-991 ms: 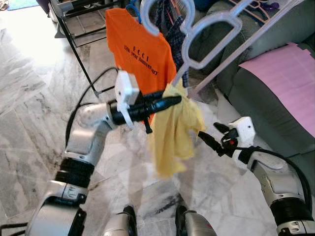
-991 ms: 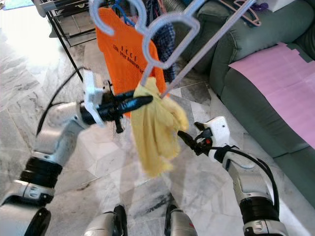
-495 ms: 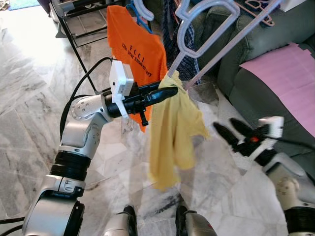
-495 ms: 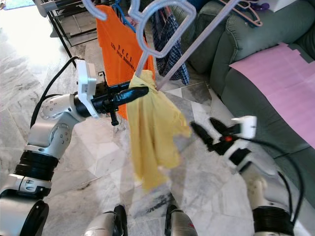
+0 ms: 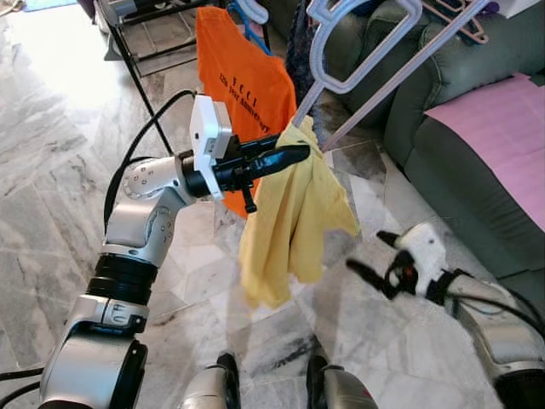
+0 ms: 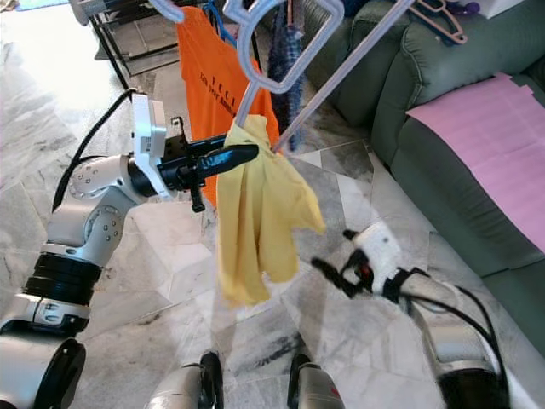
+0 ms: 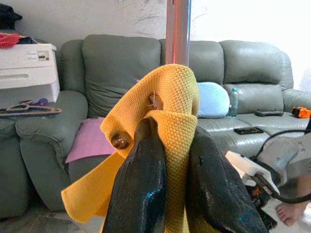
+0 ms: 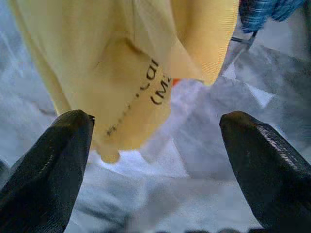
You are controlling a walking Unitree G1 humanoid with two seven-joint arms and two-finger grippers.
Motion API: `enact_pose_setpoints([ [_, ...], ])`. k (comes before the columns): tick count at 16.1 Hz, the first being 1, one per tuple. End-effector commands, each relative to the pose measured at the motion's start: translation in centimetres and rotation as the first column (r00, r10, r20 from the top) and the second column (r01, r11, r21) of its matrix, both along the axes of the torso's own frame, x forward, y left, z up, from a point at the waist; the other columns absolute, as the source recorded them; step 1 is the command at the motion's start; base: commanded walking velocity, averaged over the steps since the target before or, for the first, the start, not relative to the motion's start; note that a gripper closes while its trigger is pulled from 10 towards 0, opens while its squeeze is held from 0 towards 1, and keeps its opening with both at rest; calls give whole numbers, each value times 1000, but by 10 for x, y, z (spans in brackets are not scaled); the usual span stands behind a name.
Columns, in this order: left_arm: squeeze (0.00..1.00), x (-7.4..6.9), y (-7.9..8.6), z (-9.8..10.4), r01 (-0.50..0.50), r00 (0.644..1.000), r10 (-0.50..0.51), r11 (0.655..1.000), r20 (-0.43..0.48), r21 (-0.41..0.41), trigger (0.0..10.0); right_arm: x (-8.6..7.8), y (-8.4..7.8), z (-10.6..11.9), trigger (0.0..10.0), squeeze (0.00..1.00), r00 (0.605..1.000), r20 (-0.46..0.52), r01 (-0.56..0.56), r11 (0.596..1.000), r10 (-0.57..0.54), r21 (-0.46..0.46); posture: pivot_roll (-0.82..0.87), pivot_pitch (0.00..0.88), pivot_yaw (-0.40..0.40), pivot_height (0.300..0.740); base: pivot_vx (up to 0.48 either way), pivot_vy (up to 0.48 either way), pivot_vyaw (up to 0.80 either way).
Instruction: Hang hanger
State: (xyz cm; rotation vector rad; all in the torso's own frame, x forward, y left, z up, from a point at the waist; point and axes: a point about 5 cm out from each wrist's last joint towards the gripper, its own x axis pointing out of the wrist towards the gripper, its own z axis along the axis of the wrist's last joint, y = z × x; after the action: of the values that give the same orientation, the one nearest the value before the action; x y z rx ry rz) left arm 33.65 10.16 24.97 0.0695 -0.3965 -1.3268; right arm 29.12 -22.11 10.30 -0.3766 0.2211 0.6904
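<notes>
Head views: left gripper (image 5: 294,155) raised at chest height, fingers pinched on the collar of a yellow shirt (image 5: 294,213) that sits on a pale translucent plastic hanger (image 5: 341,51); the hold presumably keeps hanger and cloth together for the lift toward the rack (image 5: 140,51), where an orange T-shirt (image 5: 243,85) hangs. Shirt drapes limp, soft folds. Marble floor (image 5: 51,187) glossy, veined. Right gripper (image 5: 362,274) low, beside the hem, not touching. Left wrist view: both fingers (image 7: 141,189) clamp the waffle-knit yellow collar, buttons visible; grey sofa (image 7: 126,63) beyond. Right wrist view: fingers (image 8: 46,160) wide apart, yellow fabric with printed lettering above them.
</notes>
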Motion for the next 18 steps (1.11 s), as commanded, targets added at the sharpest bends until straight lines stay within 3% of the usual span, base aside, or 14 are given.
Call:
enact_pose_setpoints([
  [1,0,-2,2,12,19,999,-18,1000,45,-18,10000,-3,-8,-2,10000,0,1000,3,-23,997,24,-74,-127,270,45,740,0,0,0],
  [2,0,-2,2,12,22,999,-21,1000,46,-16,10000,-3,-12,-2,10000,0,999,2,-32,994,33,-107,-128,270,45,740,0,0,0],
  [3,0,-1,2,13,25,999,-25,1000,46,-13,10000,-3,-23,-3,10000,0,998,29,-49,968,58,-246,-128,270,45,740,0,0,0],
  [8,0,-2,4,13,48,998,-48,999,40,5,10000,0,-36,8,10000,0,982,136,-60,898,131,-436,-129,271,45,740,0,0,0],
  [10,0,-3,4,12,55,998,-56,998,35,13,10000,4,-33,14,10000,0,963,203,-54,863,179,-502,-128,270,47,740,0,0,0],
  [15,0,-8,1,11,105,994,-106,994,21,30,10000,17,-17,21,10000,0,918,313,-31,830,245,-558,-118,271,57,740,0,0,0],
  [18,0,-10,0,11,122,992,-123,992,21,34,10000,29,7,25,10000,0,890,354,-62,844,289,-533,-114,270,54,740,0,0,0],
])
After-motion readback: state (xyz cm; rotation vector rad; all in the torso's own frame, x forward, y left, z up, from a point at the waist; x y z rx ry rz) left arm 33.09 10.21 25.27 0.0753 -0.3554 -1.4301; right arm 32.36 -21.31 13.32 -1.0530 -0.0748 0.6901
